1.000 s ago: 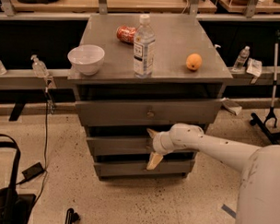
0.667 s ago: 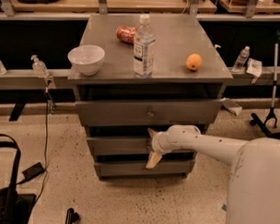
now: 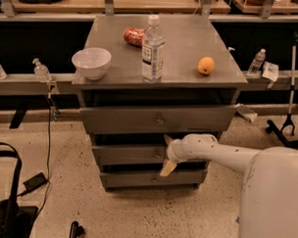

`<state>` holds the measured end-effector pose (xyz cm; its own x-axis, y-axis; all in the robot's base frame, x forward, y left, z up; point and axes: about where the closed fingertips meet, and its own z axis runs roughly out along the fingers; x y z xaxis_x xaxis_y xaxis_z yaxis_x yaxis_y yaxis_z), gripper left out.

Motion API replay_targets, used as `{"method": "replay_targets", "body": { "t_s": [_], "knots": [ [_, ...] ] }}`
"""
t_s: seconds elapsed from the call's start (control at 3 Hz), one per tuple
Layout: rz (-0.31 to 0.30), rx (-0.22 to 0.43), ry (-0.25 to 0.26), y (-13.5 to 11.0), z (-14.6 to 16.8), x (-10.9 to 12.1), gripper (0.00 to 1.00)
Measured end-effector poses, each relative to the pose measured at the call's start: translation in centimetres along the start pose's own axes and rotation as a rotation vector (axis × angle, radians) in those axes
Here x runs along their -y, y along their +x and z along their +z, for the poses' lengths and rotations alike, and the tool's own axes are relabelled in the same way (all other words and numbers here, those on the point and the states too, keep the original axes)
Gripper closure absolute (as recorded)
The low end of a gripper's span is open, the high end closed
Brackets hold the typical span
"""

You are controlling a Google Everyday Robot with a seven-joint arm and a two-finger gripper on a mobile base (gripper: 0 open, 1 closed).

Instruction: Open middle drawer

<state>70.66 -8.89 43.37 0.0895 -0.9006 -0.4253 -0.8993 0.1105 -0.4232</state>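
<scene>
Two-finger gripper (image 3: 164, 155) is held against the front of the middle drawer (image 3: 125, 155), at the end of a white arm (image 3: 221, 153) that is reached in from the lower right. Its fingers are spread wide, one above the other. The upper finger (image 3: 167, 139) is set at the drawer's top edge, and the tan lower finger (image 3: 168, 167) is angled down over its bottom edge. The drawer's knob is seen just left of the gripper, between its open fingers.

The middle drawer's grey front is seen directly to the left of the gripper, with a dark gap above it. Just above the gripper, the wider top drawer (image 3: 139, 119) is seen with its small round knob. Just below the gripper lies the bottom drawer (image 3: 137, 179).

Higher up is the flat grey cabinet top (image 3: 191, 39). A clear water bottle (image 3: 153, 50) is stood upright on it, almost straight above the gripper. A white bowl (image 3: 91, 61) is placed up and to the left, and an orange (image 3: 206, 65) up and to the right. A red object (image 3: 134, 36) is laid behind the bottle.

Far to the lower left of the gripper, a black bag (image 3: 3, 219) is set on the speckled floor.
</scene>
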Motion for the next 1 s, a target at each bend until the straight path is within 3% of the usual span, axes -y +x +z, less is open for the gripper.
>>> {"method": "replay_targets", "body": {
  "t_s": [0.67,1.0],
  "knots": [
    [0.015,-0.006,-0.025,1.27,1.01,-0.31,0.46],
    [0.02,-0.009,-0.046,1.72,1.22,-0.86,0.46]
  ]
}}
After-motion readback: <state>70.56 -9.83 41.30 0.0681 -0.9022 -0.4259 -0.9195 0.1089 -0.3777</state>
